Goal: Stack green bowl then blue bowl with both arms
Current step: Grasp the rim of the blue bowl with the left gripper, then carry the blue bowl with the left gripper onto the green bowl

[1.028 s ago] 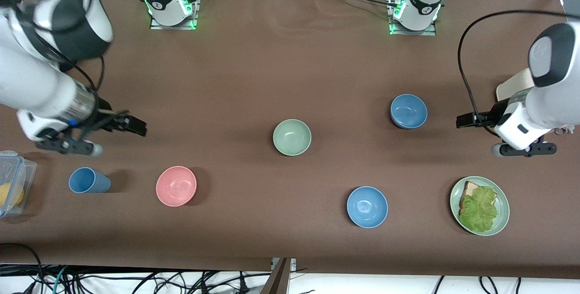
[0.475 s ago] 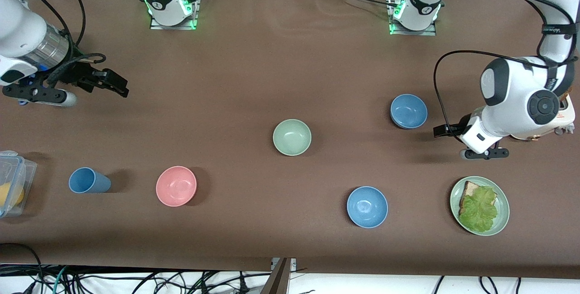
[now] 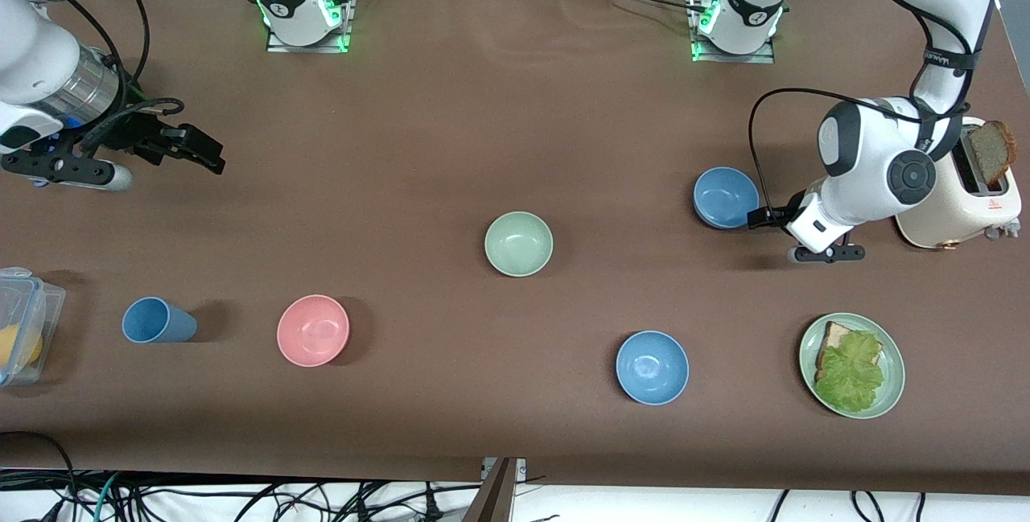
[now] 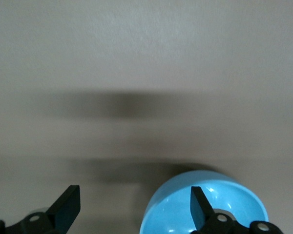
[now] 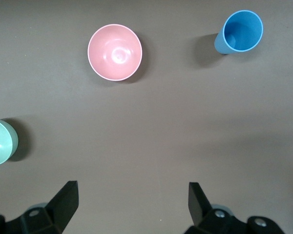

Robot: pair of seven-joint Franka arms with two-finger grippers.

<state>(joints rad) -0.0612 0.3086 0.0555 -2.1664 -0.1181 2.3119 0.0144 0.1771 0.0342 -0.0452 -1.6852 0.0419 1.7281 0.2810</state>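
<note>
The left gripper (image 3: 755, 218) is seen low at right of centre, fingers spread, just beside the blue bowl (image 3: 726, 197). At far left the right gripper (image 3: 211, 158) is held spread (over bare table). The green bowl (image 3: 519, 244) sits mid-frame.

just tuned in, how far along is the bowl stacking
Nothing is stacked: the small pale mint-green bowl sits alone mid-table. The left hand, open, is at the rim of the duller greyish-blue bowl; the right hand is open over bare table. Both grasps and the stacking remain.
</note>
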